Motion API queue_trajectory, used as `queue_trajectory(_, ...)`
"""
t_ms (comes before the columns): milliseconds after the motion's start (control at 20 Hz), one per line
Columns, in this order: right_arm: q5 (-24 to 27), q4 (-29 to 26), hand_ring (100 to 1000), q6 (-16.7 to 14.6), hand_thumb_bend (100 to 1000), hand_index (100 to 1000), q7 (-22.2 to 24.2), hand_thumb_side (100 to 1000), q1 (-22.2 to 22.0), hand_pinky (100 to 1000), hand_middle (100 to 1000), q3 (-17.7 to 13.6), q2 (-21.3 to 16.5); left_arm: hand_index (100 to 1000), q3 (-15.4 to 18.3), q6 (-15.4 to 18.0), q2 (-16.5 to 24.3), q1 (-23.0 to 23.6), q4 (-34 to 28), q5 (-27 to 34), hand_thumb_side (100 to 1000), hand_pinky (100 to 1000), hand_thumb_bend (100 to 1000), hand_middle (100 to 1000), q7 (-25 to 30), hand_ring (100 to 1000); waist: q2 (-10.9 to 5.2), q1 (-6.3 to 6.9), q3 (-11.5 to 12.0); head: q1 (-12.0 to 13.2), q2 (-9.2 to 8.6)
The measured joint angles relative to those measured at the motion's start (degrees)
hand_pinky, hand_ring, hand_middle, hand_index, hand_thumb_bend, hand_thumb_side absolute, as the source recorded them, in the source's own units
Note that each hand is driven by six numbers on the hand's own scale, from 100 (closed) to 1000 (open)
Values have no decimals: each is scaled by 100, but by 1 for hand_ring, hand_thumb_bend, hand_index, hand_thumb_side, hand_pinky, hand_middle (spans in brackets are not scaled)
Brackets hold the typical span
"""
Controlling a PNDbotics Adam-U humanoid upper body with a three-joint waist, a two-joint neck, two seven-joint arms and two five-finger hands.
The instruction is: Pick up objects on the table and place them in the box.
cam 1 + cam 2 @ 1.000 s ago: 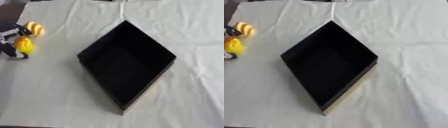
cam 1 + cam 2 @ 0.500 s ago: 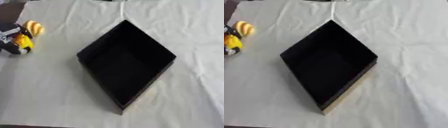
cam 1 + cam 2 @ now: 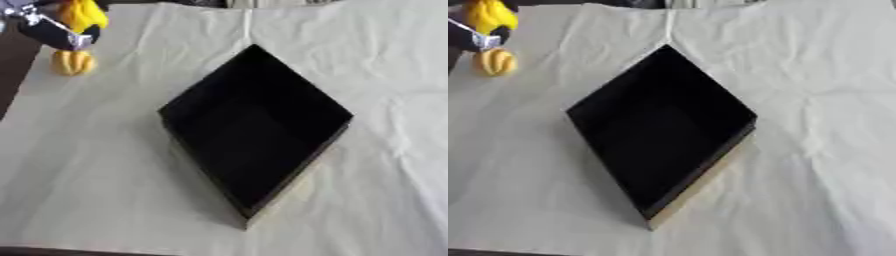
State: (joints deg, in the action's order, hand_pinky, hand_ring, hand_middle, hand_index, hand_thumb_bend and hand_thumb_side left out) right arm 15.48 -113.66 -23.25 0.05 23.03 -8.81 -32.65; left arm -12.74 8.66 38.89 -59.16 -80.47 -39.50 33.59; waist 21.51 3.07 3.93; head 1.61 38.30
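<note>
A black box (image 3: 254, 130), open at the top and apparently empty, sits turned like a diamond in the middle of a table covered with a creased white cloth (image 3: 385, 75). Its dark inside shows no contents.

Far to the upper left, well apart from the box, are two yellow things. One is a small rounded, ridged orange-yellow piece (image 3: 73, 62) lying on the cloth. The other, a brighter yellow object (image 3: 82, 14), is raised just above it, at the top edge of the view, and the robot's left hand (image 3: 45, 31) is closed around it, black and silver fingers wrapped at its lower side. The right hand is not visible in either view.

The step in hand looks like carrying the held yellow object to the box. To do it well, the hand should lift clear of the ridged piece below, travel right and toward the near side until it is over the box's open middle, not its pointed corner, then lower inside the walls before letting go.
</note>
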Motion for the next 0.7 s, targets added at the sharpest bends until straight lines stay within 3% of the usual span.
queue_trajectory(50, 16, 0, 867, -6, 100, 803, -13, 235, 11, 909, 705, -2, -7, 744, -44, 3, -66, -42, -117, 27, 100, 703, 134, 546, 66, 586, -3, 1, 0, 3, 1)
queue_trajectory(300, 97, 0, 862, -165, 100, 804, -194, 206, 142, 904, 709, -133, -157, 745, -442, 216, -1015, -526, -623, 43, 100, 705, 121, 548, 454, 587, -115, -81, -4, 45, 43)
queue_trajectory(700, 97, 0, 860, -272, 100, 804, -484, 202, 219, 903, 711, -278, -256, 759, -823, 343, -2080, -506, -745, -284, 100, 712, 166, 574, 891, 604, -118, -72, -18, 74, 44)
